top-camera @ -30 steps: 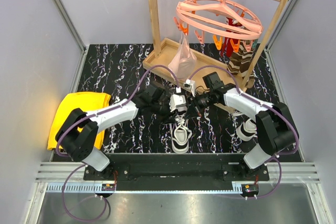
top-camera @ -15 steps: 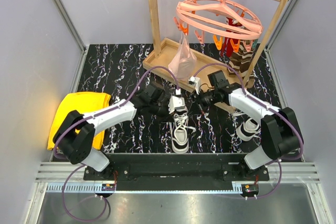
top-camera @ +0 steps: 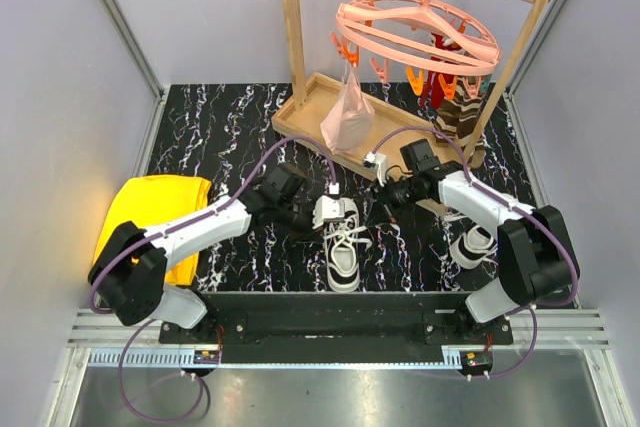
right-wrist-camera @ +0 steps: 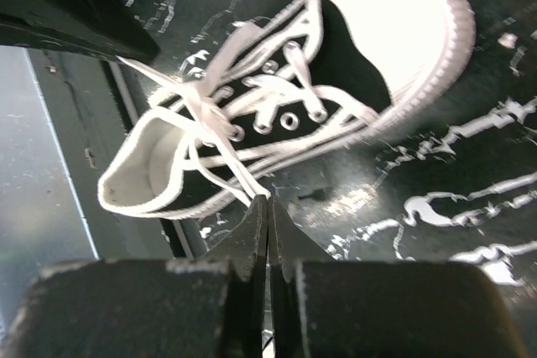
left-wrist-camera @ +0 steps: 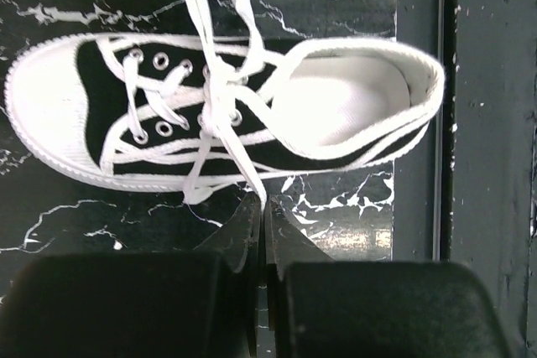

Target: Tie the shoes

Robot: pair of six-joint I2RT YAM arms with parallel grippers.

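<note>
Since a second ago our arms have drawn apart, the left pincer and right pincer each clamped on a lace end. The shoe lies at the table's near middle. We judge the lace limp and slick, best held near its tips.

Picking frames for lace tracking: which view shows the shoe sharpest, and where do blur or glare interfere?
Left wrist: the shoe is crisp, only the laces near the top edge smear. Right wrist: same shoe motion-blurred, its toe cap blown out white. Top external: sharp and evenly lit, but the laces look tiny.
</note>
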